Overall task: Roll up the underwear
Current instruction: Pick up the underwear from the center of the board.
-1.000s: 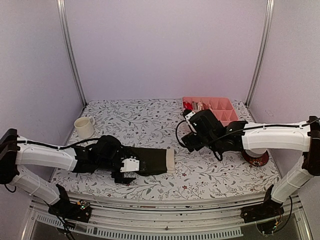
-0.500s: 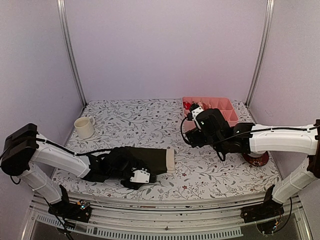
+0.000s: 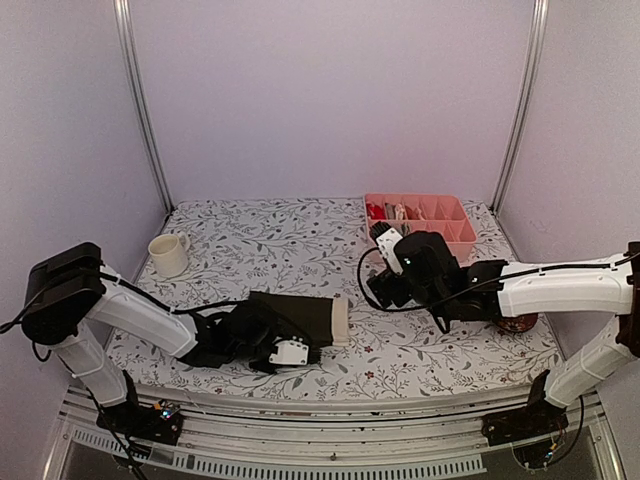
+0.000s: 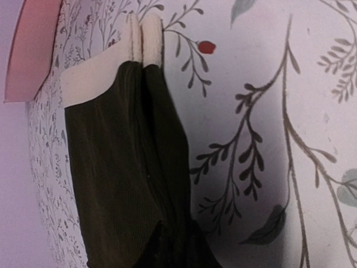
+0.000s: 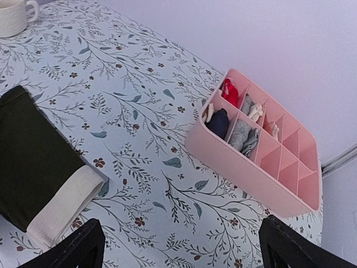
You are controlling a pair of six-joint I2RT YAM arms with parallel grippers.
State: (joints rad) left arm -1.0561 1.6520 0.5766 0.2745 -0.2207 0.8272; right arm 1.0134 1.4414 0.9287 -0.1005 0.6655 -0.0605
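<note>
The dark olive-black cloth underwear (image 3: 300, 315) with a cream waistband is spread on the floral-patterned desk (image 3: 250, 240), its near edge pinched in the left gripper (image 3: 295, 353). The right gripper (image 5: 181, 234) is held wide open.

The dark olive-black underwear (image 3: 300, 315) lies flat near the front edge of the table (image 3: 250, 240), left of centre. It is folded lengthwise, with its cream waistband (image 3: 340, 320) at the right end. Small bundled garments (image 5: 230, 92), red, dark and grey, fill the left compartments of the pink tray (image 5: 251, 178) at the far right corner.
</note>
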